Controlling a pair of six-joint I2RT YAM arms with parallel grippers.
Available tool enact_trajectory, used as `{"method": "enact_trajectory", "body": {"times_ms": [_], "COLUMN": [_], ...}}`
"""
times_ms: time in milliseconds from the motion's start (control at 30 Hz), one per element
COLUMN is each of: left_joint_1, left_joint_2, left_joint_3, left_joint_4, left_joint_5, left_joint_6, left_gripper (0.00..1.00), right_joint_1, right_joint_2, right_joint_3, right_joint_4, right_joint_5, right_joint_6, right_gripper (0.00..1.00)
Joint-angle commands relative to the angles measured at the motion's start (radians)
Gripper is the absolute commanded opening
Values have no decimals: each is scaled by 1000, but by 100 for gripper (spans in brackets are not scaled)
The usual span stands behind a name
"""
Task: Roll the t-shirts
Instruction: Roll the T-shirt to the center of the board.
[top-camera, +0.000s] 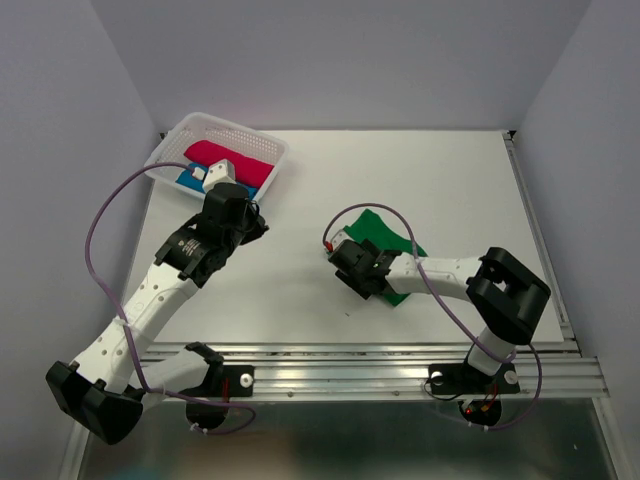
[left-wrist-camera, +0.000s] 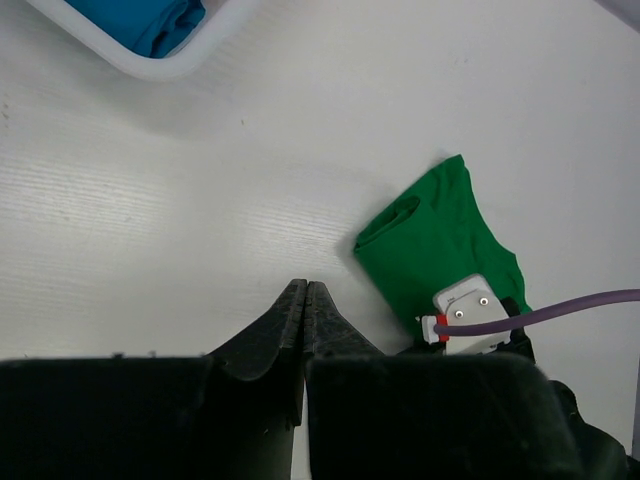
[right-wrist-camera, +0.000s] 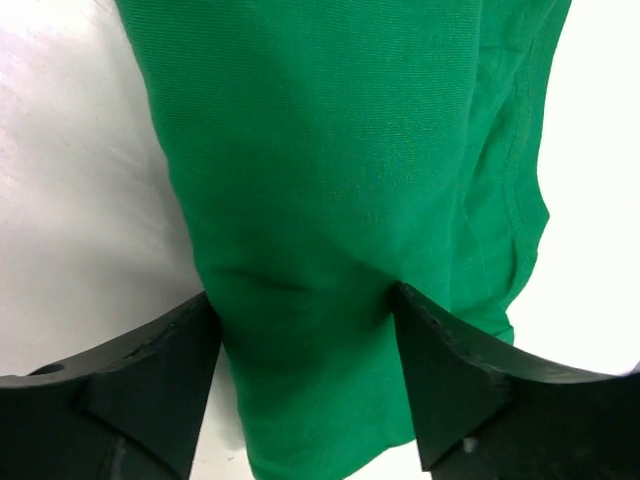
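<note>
Top external view: the green t-shirt (top-camera: 381, 229) lies folded into a narrow band on the white tabletop (top-camera: 460, 180), right of centre, with the right gripper (top-camera: 362, 272) set down on its near end. From the right wrist, the cloth (right-wrist-camera: 340, 170) is a fine-ribbed knit with a stitched hem down its right edge. It passes between the two black wedge-shaped fingers (right-wrist-camera: 150, 385), whose jaws stand wide apart on either side of the band. The left gripper (left-wrist-camera: 305, 292) holds nothing, its tapered black jaws pressed flat together above the faintly grained tabletop. At the upper left of the overhead frame, a white perforated plastic basket (top-camera: 255, 137) holds a crimson-pink t-shirt (top-camera: 228, 160) and a blue t-shirt (top-camera: 189, 183), both rolled up.
</note>
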Motion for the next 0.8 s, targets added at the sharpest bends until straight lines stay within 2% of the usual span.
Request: {"method": "enact_trajectory", "body": {"times_ms": [0, 233, 367, 400, 467, 500, 567, 767], "left_joint_1": [1, 3, 3, 3, 3, 1, 3, 1], "left_joint_2": [-1, 5, 14, 16, 17, 17, 16, 11], "left_joint_3": [-11, -31, -34, -34, -32, -34, -32, -23], "left_joint_4": [35, 44, 49, 48, 41, 40, 35, 31], "left_joint_5": [-5, 6, 19, 21, 21, 20, 18, 13], "left_joint_6": [6, -2, -3, -2, 0, 3, 5, 11], "left_gripper": [12, 12, 12, 12, 12, 12, 12, 12], "right_joint_1": [1, 1, 1, 1, 1, 1, 1, 1], "right_joint_2": [5, 19, 44, 45, 45, 44, 16, -56], "right_joint_3": [-31, -51, -45, -44, -41, -35, -30, 13], "right_joint_4": [117, 150, 166, 172, 174, 172, 172, 167], "right_joint_5": [45, 95, 86, 77, 65, 55, 35, -167], "right_joint_6": [3, 9, 24, 33, 36, 36, 79, 185], "right_gripper": [68, 63, 42, 25, 15, 4, 1, 1]}}
